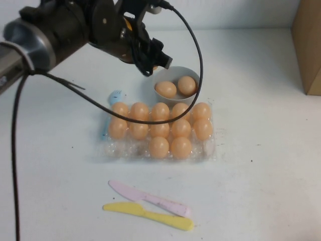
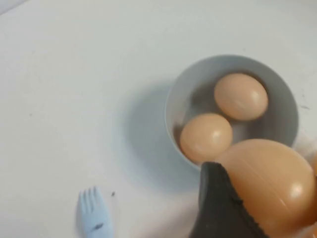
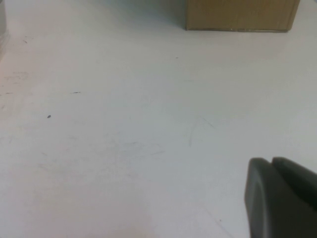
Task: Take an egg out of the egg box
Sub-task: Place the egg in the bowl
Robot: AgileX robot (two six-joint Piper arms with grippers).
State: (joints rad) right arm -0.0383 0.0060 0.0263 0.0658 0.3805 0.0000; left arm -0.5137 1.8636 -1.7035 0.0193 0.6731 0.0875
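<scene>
The egg box (image 1: 109,149) is a clear plastic tray at the table's middle, holding several peach-orange eggs (image 1: 160,128); the cups at its near left are bare. My left gripper (image 1: 156,63) hangs above the far side of the box, by the left rim of the grey-white bowl (image 1: 196,78), and is shut on an egg (image 2: 271,184). One dark finger (image 2: 218,210) presses on that egg. Two more eggs (image 2: 241,96) lie in the bowl (image 2: 178,99). My right gripper (image 3: 273,160) is shut and empty, low over bare table, out of the high view.
A blue fork (image 1: 113,98) lies at the box's far left corner and also shows in the left wrist view (image 2: 94,214). A pink knife (image 1: 150,199) and a yellow knife (image 1: 150,216) lie near the front. A cardboard box (image 1: 308,45) stands far right.
</scene>
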